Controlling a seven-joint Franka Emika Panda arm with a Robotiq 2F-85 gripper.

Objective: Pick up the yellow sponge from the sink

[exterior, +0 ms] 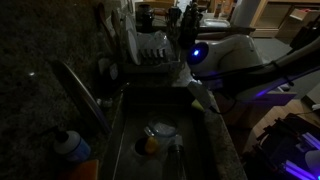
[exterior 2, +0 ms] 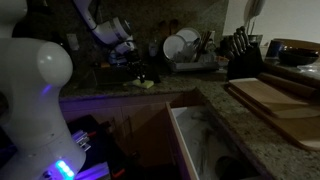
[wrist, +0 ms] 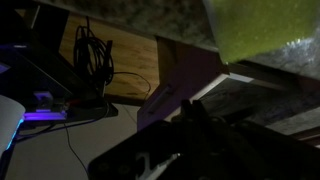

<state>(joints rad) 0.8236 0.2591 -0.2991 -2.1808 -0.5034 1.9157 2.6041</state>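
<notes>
**Three items in the sink (exterior: 124, 126), yellow sponge (exterior: 203, 97) at its rim**

Three things lie in the basin: a white round dish (exterior: 160, 128) near the middle, an orange-yellow lump (exterior: 148, 146) just beside it, and a dark, clear bottle-like thing. The sponge is out of the basin, at the sink's long rim nearest the arm and right under the gripper (exterior 2: 137, 70). The jaws are not closed on it. Beyond the sink's far end, a dish rack (exterior: 152, 52) holds white plates (exterior: 133, 40).
</notes>
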